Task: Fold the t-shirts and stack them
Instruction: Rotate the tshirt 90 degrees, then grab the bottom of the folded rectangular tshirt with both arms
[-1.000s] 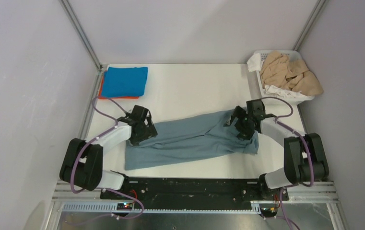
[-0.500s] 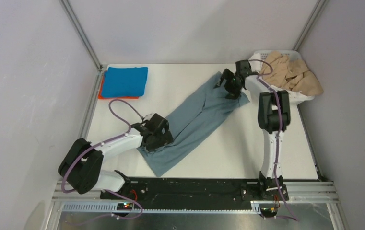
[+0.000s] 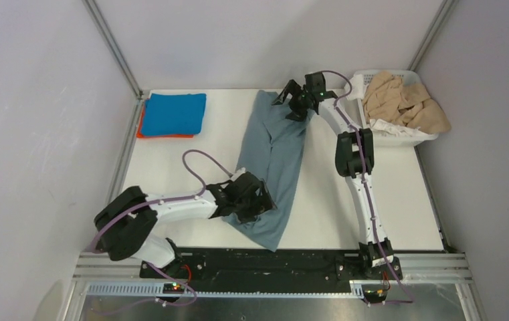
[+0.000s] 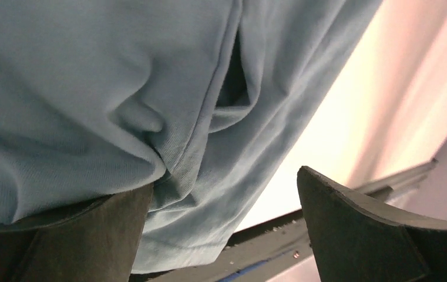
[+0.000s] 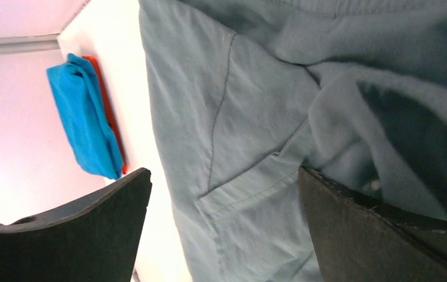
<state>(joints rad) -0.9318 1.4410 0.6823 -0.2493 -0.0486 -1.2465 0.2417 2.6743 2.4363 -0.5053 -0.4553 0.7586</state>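
The large grey-blue t-shirt [image 3: 271, 150] lies folded into a long narrow band running from the far middle of the table to its near edge. My left gripper [image 3: 255, 204] is at the band's near end, jaws open, with cloth draped over one finger [image 4: 62, 235]; the shirt [image 4: 91, 88] fills the left wrist view. My right gripper [image 3: 293, 100] is at the far end, jaws open wide over the shirt [image 5: 256, 88]. A folded bright blue shirt [image 3: 173, 114] lies on an orange one [image 3: 146, 134] at the far left.
A white slatted basket [image 3: 398, 139] at the far right holds tan shirts [image 3: 405, 103] and a white one [image 3: 355, 85]. The table's near edge and black rail [image 4: 326, 211] run just beyond the shirt's near end. Grey walls close three sides.
The grey-blue shirt has swung from lying crosswise to lying lengthwise. My right gripper carried its end to the far middle; my left gripper moved right along the near end.
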